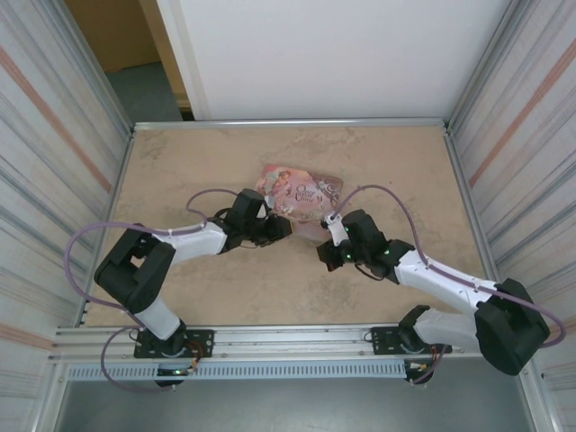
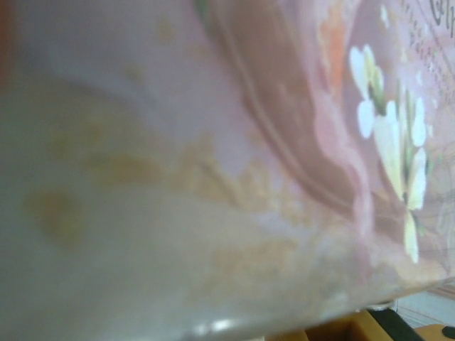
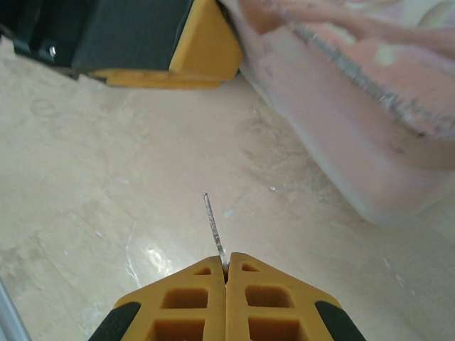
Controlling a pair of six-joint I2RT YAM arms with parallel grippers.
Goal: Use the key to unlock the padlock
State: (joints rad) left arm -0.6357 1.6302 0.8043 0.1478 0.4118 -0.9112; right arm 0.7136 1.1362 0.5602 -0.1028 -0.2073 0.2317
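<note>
The tin [image 1: 300, 193] blocks mid-table. The left gripper [image 1: 283, 229] crowds its near-left edge, and the right gripper [image 3: 227, 264] is just beside its near side. A narrow gap separates them. The table [image 1: 180, 162] lies open beyond and on both sides.

Overhead, a camera behind the arm bases looks down on the worktop [image 1: 225, 162]. The left wrist camera sits blurry-close against the pink tin [image 2: 298, 142]; the right wrist one looks low past the right tool [image 3: 226, 264] toward that same tin.
</note>
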